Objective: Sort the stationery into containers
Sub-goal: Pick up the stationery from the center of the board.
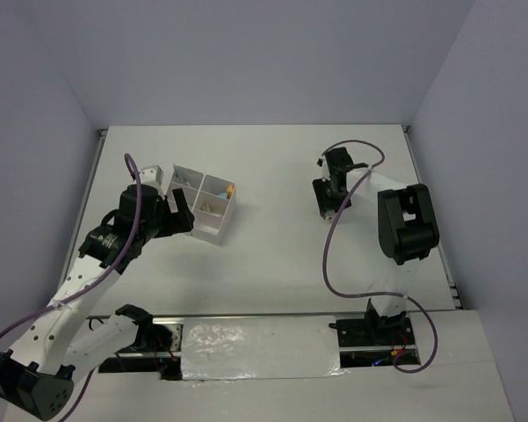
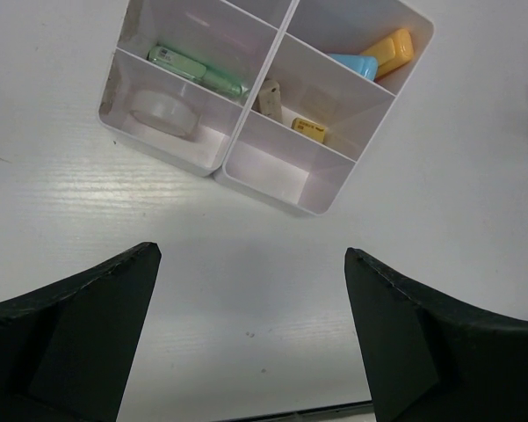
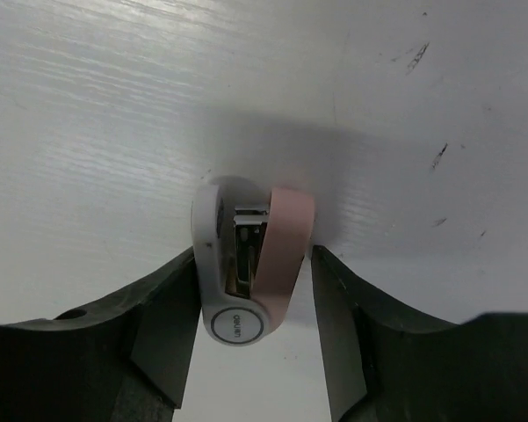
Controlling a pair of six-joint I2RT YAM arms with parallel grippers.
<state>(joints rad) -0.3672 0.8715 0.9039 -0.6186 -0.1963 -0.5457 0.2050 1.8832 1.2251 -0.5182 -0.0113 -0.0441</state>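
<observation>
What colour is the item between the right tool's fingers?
The item is pink with a whitish side, clearest in the right wrist view.

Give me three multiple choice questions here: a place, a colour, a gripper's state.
1. Where is the pink-and-white stapler? A in a compartment; B between the fingers of the right gripper; C hanging in mid-air.
2. What colour lies beside the orange-yellow marker in the box? A green; B blue; C pink.
3. The left gripper is: A open, empty; B shut on a pen; C lifting the box.
Answers: B, it is pinched there; B, the blue marker lies alongside; A, fingers wide apart, nothing between.
</observation>
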